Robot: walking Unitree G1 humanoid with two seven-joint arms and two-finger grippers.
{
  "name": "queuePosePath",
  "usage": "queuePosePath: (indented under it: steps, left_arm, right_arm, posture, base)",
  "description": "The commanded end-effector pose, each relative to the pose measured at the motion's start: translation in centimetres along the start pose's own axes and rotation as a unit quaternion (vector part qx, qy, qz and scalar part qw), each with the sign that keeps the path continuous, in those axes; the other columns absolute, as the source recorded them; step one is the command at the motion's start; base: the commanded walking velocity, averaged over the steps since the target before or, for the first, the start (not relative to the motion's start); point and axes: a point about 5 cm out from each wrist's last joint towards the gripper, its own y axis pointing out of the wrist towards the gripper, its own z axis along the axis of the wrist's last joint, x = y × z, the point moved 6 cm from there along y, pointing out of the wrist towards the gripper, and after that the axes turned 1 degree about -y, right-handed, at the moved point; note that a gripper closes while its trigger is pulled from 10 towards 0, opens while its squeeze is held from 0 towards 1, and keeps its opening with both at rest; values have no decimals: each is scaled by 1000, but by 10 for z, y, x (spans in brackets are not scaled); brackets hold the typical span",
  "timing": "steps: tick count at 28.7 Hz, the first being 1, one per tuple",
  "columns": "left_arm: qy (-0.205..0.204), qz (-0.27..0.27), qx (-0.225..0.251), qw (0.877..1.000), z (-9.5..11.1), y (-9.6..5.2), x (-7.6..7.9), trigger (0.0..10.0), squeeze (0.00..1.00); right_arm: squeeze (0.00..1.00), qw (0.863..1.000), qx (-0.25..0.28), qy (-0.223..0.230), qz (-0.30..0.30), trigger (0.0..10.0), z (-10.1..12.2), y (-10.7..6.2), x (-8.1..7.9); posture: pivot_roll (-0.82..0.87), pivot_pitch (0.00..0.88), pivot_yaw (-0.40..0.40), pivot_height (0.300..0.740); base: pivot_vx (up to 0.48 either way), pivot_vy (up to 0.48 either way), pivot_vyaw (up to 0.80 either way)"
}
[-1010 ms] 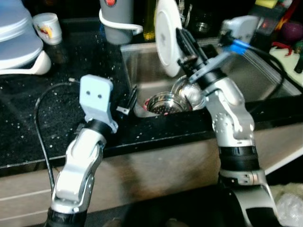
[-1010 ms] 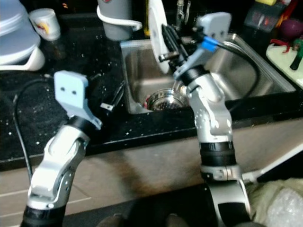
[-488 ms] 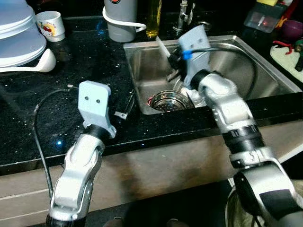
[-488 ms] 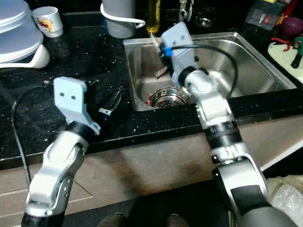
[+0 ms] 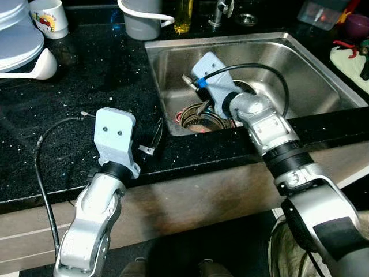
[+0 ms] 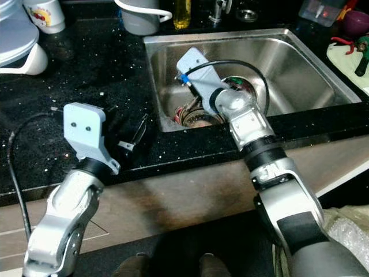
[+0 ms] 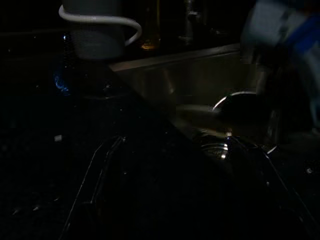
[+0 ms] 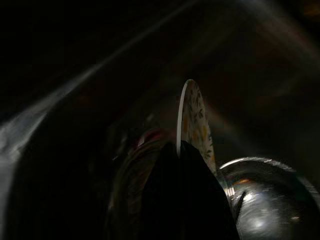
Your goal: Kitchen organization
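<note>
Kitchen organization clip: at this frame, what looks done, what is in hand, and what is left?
Done: nothing visibly put away yet. In hand: the right gripper, reaching down into the sink, is shut on a plate held on edge above the metal strainer. The left gripper hovers idle over the counter. Left: the strainer, a metal bowl, the cup and ladle.

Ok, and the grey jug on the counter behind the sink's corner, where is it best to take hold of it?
Probably by the white loop handle, which sticks out from the grey jug on its sink side. Come from the front, with the fingers closing across the loop. The round body looks too wide to grip securely.
</note>
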Motion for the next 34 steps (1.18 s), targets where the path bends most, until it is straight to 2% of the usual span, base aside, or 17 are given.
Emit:
queuePosePath:
  steps: [1,6,9,10,15,16,17,18,21,22,25,28,29,30,31,32,34]
  left_arm:
    - [6,2,-15,1000,-5,-4,0,10000,0]
    - [6,3,-18,1000,-5,-6,0,10000,0]
    - [5,2,-20,1000,-6,-6,2,10000,0]
    - [5,2,-20,1000,-6,-6,2,10000,0]
    - [5,1,-21,1000,-6,-5,2,10000,0]
    - [5,1,-21,1000,-6,-5,2,10000,0]
    - [5,1,-21,1000,-6,-5,2,10000,0]
    - [4,0,-20,1000,-5,-4,3,10000,0]
    - [2,-5,-19,1000,-5,-2,5,10000,0]
    - [1,-8,-19,1000,-6,-1,6,10000,0]
    - [1,-10,-19,1000,-7,0,7,10000,0]
    - [0,-16,-17,1000,-7,4,9,10000,0]
    - [-1,-19,-16,1000,-7,7,10,10000,0]
    - [-1,-19,-16,1000,-7,7,10,10000,0]
    - [-1,-21,-18,1000,-7,8,12,10000,0]
    - [-1,-21,-18,1000,-7,8,12,10000,0]
    - [-2,-22,-23,999,-10,9,13,10000,0]
  right_arm:
    - [0,999,-28,-24,9,10000,-7,2,-2]
    - [0,996,-62,-59,9,10000,-19,3,-3]
    - [0,994,-78,-74,-9,10000,-25,3,4]
    - [1000,995,-72,-63,-17,10000,-24,2,7]
    - [1000,999,-28,6,-27,10000,-11,0,15]
    - [635,999,-6,38,-26,10000,-5,-3,19]
    - [635,998,10,59,-25,10000,-2,-5,21]
    - [0,994,41,95,-21,10000,5,-9,26]
    - [0,976,135,168,3,10000,25,-26,38]
    - [0,957,203,206,11,10000,35,-43,50]
    - [0,952,225,205,14,10000,33,-53,53]
    - [0,949,250,187,39,10000,30,-68,46]
    - [0,928,297,212,72,10000,40,-82,39]
    - [0,928,297,212,72,10000,40,-82,39]
    - [0,899,349,236,119,10000,52,-97,27]
    - [0,899,349,236,119,10000,52,-97,27]
    - [0,847,422,253,200,10000,63,-126,0]
  posture:
    - [68,199,-96,740]
    - [71,203,-101,740]
    - [73,202,-103,740]
    - [73,199,-102,740]
    - [74,190,-100,740]
    - [73,185,-98,740]
    - [73,183,-97,740]
    - [72,177,-95,740]
    - [71,169,-93,740]
    - [65,160,-88,740]
    - [62,152,-82,740]
    - [54,140,-72,740]
    - [50,134,-63,740]
    - [50,134,-63,740]
    - [50,133,-57,740]
    - [50,133,-57,740]
    - [54,131,-51,740]
  base:
    - [0,0,0]
    - [0,0,0]
    - [0,0,0]
    - [0,0,0]
    - [0,0,0]
    - [0,0,0]
    - [0,0,0]
    - [0,0,0]
    - [0,0,0]
    - [0,0,0]
    - [0,0,0]
    - [0,0,0]
    - [0,0,0]
    - [0,0,0]
    - [0,0,0]
    - [0,0,0]
    - [0,0,0]
